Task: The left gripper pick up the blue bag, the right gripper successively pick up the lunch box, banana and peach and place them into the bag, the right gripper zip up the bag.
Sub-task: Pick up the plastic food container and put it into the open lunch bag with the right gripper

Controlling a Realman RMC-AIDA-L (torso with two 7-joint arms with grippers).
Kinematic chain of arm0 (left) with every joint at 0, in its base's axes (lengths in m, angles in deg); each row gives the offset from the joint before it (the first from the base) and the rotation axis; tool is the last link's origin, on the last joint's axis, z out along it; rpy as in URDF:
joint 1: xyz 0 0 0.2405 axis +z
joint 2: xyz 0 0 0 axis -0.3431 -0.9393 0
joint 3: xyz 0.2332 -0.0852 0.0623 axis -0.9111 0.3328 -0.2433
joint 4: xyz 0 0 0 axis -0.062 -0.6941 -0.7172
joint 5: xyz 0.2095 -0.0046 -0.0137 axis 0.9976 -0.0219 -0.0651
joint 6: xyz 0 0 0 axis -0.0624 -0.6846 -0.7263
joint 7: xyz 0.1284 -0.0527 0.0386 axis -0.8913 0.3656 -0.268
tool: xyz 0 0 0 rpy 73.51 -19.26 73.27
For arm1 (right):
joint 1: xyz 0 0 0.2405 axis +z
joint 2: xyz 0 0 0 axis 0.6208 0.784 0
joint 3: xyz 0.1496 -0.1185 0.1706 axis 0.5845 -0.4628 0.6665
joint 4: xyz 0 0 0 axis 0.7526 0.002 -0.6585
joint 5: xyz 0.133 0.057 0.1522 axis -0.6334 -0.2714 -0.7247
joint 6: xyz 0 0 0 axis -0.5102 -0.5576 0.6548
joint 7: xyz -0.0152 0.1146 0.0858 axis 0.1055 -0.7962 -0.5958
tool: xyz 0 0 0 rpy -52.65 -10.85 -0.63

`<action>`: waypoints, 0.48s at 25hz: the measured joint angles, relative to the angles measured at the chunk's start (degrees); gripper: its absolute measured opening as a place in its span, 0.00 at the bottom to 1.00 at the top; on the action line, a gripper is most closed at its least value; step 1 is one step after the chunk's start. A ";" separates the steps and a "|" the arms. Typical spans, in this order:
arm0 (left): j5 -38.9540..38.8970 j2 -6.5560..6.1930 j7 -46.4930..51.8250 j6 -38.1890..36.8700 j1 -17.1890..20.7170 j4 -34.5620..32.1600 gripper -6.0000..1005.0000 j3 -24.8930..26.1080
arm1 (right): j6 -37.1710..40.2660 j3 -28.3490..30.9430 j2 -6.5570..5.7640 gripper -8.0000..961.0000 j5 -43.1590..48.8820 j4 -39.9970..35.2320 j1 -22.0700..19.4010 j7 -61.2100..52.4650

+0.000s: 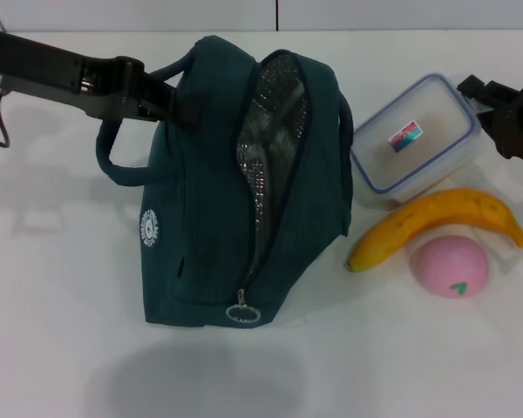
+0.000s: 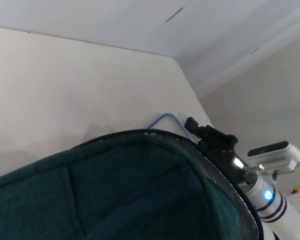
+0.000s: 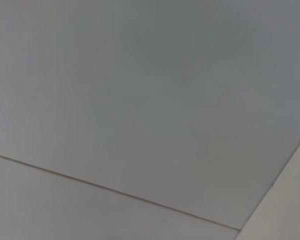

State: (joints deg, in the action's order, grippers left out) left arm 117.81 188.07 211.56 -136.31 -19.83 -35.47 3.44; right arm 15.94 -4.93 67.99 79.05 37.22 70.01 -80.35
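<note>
Near the table's middle the left gripper is clamped on the dark blue fabric bag, keeping its unzipped mouth open for the clear plastic lunch box, where the right gripper is, fingers unclear.

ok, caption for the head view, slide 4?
Left end effector at the unzipped blue bag; lunch box, banana, peach wait outside.
</note>
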 joint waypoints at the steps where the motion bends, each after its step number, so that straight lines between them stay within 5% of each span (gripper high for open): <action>1: 0.00 0.00 0.00 0.00 0.00 0.00 0.04 0.01 | 0.09 0.00 0.00 0.17 -0.03 -0.18 -0.16 0.03; 12: -0.18 0.00 0.17 0.00 0.00 0.00 0.04 0.27 | 1.73 0.00 -0.23 0.15 -1.28 -0.80 -0.77 0.07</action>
State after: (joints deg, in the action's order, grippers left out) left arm 117.63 188.06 211.73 -136.31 -19.83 -35.47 3.71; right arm 17.66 -4.93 67.76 77.77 36.42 69.24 -80.28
